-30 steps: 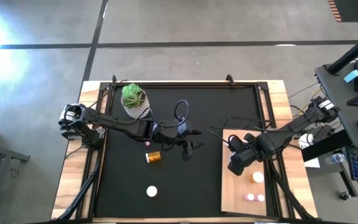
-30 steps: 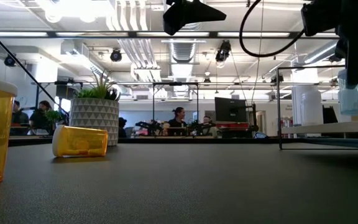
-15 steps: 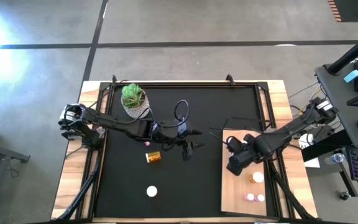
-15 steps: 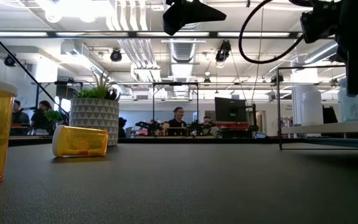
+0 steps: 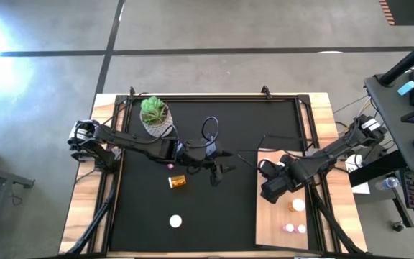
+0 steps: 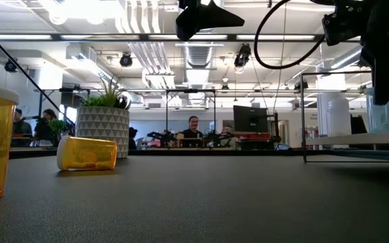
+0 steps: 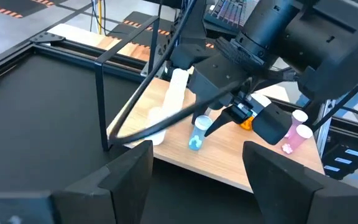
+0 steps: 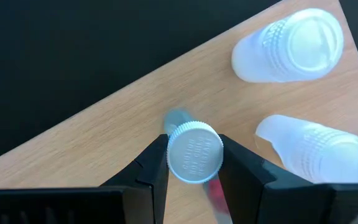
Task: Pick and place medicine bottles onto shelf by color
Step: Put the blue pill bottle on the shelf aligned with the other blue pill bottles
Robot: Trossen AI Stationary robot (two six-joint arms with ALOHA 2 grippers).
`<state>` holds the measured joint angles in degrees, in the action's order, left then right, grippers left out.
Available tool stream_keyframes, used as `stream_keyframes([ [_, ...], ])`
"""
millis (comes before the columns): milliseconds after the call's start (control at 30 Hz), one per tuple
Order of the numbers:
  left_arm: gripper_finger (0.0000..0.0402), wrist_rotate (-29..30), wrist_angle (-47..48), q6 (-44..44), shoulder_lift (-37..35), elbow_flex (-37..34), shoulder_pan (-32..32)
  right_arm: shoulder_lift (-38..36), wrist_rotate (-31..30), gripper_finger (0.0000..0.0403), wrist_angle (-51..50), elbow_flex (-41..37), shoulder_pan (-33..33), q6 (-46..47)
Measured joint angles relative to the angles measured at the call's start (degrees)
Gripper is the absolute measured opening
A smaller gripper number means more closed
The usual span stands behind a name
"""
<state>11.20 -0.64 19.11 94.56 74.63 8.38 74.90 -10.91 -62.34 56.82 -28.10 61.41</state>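
Observation:
My right gripper (image 8: 194,163) is shut on a small clear medicine bottle (image 7: 197,132) with a white cap and a teal band at its bottom. It holds the bottle over the far end of the shelf (image 5: 282,230), a pale wooden board at the right of the black mat. Two white bottles (image 8: 288,45) (image 8: 316,149) stand on the shelf close by. An amber bottle (image 5: 297,205) and two pink ones (image 5: 295,229) stand farther toward the near edge. My left gripper (image 7: 197,186) hangs open above the mat's middle (image 5: 221,164). One amber bottle (image 5: 177,182) lies on its side on the mat, and another bottle (image 5: 175,221) stands there. My right gripper pinches the bottle at its white cap (image 8: 194,152) between the two fingers, one on each side. The fingers come from above, pointing steeply down. The bottle hangs upright below them over the shelf; whether its bottom (image 7: 195,144) touches the board I cannot tell.
A potted green plant (image 5: 154,114) stands at the mat's far left. A black metal frame (image 7: 101,99) runs round the mat. The near half of the mat (image 5: 214,223) lies bare around the standing bottle.
My right gripper has tipped a little steeper over the shelf's far end, still shut on the teal-banded bottle. The other bottles stay where they were.

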Motion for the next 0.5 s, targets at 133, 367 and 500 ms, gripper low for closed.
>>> stream_keyframes([
  [133, 0.0233, 0.0, 0.01, 0.0, 0.0, 0.0, 0.0, 1.08, -0.06, 0.0109, -0.11, 0.28, 0.0, -0.18],
  [367, 0.0233, 0.0, 0.09, 0.0, 0.02, -0.02, 0.0, 1.72, -0.46, 0.0109, -0.64, 1.19, 0.0, -0.61],
  [500, 0.0233, -0.02, 0.22, 0.0, 0.02, -0.02, 0.0, 1.39, -0.89, 0.0111, -0.63, 2.27, 0.0, -1.28],
])
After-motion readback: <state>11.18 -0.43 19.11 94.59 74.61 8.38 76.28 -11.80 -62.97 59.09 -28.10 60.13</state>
